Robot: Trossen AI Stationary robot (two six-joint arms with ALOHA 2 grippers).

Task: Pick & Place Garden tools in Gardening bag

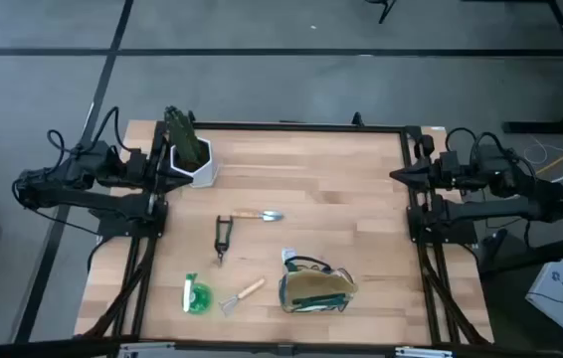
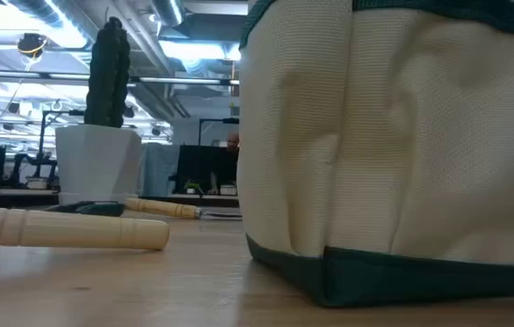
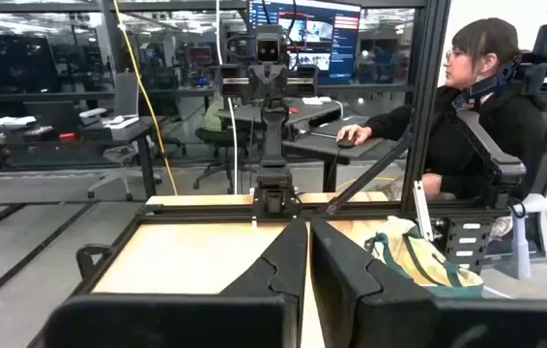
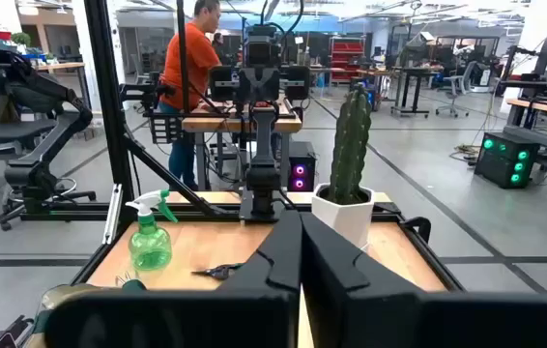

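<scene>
The tan gardening bag (image 1: 313,286) with dark green trim stands upright at the table's near right; it fills the right half of the low view (image 2: 393,145). The wooden-handled trowel (image 1: 257,215), black pruning shears (image 1: 223,237), and mini rake (image 1: 242,295) lie flat and a bright green spray bottle (image 1: 196,295) stands upright on the table left of the bag. My left gripper (image 1: 167,164) is shut and empty at the far left edge, beside the plant pot. My right gripper (image 1: 396,176) is shut and empty at the far right edge. Both are well away from the tools.
A white hexagonal pot with a green cactus-like plant (image 1: 190,159) stands at the far left corner, right by my left gripper. Black frame posts run around the table's edges. A person sits beyond the table (image 3: 467,106) and another stands farther off (image 4: 191,77).
</scene>
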